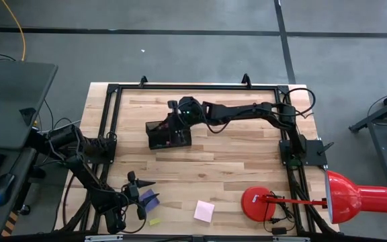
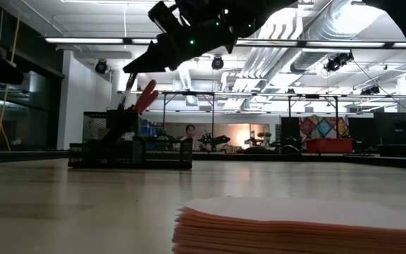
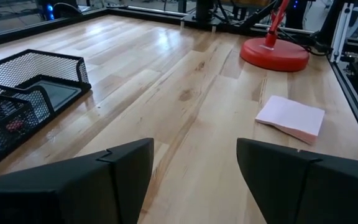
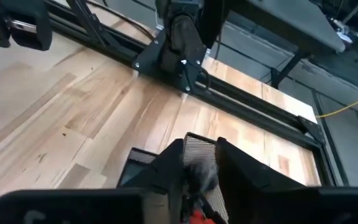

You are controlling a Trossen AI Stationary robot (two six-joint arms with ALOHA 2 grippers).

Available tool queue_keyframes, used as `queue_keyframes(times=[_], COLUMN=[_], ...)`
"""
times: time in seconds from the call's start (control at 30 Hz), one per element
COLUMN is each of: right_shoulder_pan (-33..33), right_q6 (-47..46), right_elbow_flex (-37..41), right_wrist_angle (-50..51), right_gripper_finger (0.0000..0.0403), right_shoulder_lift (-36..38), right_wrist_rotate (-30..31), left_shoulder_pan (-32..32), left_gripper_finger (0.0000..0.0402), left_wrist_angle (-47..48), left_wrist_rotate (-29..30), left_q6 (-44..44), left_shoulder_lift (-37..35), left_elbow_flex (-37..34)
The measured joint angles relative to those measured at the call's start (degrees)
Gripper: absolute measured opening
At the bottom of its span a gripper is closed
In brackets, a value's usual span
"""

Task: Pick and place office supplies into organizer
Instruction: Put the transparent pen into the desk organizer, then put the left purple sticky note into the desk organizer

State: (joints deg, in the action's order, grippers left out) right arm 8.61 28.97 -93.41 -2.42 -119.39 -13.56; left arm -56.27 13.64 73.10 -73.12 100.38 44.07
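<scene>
The black mesh organizer stands on the table's far middle; the left wrist view shows it too. The red-handled scissors stick up out of it, handle on top. My right gripper hovers over the organizer, pointing slantwise down, its fingers a little apart above the red handle. My left gripper waits open near the table's front left, holding nothing. The blue-purple pad, the small yellow piece and the pink pad lie flat near the front edge. My right gripper stands above the top of the scissors' red handle, coming from the table's right and slanting down. I cannot tell whether its fingers touch the handle. The scissors stand tilted with their lower part inside the organizer.
A red desk lamp stands at the front right, its round base on the table and its shade past the right edge. A black frame runs along the table's left, far and right sides. Bare wood lies between the organizer and the pads.
</scene>
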Motion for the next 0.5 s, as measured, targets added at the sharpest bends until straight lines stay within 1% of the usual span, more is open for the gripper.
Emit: queue_keyframes(times=[0.3,0.4,0.5], right_shoulder_pan=[0.0,-0.8,-2.5], right_q6=[-0.5,-0.7,-3.2], right_elbow_flex=[0.0,0.0,0.0], right_wrist_angle=[-2.2,-2.3,0.0], right_gripper_finger=[0.0177,0.0192,0.0196], right_shoulder_lift=[0.0,0.0,0.6], right_wrist_rotate=[0.0,0.6,2.0], left_shoulder_pan=[0.0,0.0,0.0], left_gripper_finger=[0.0221,0.0221,0.0221], left_wrist_angle=[0.0,0.0,0.0], left_wrist_rotate=[-0.1,-0.1,-0.9], left_q6=[0.0,0.0,0.0], left_shoulder_lift=[0.0,0.0,0.0], left_elbow_flex=[0.0,0.0,0.0])
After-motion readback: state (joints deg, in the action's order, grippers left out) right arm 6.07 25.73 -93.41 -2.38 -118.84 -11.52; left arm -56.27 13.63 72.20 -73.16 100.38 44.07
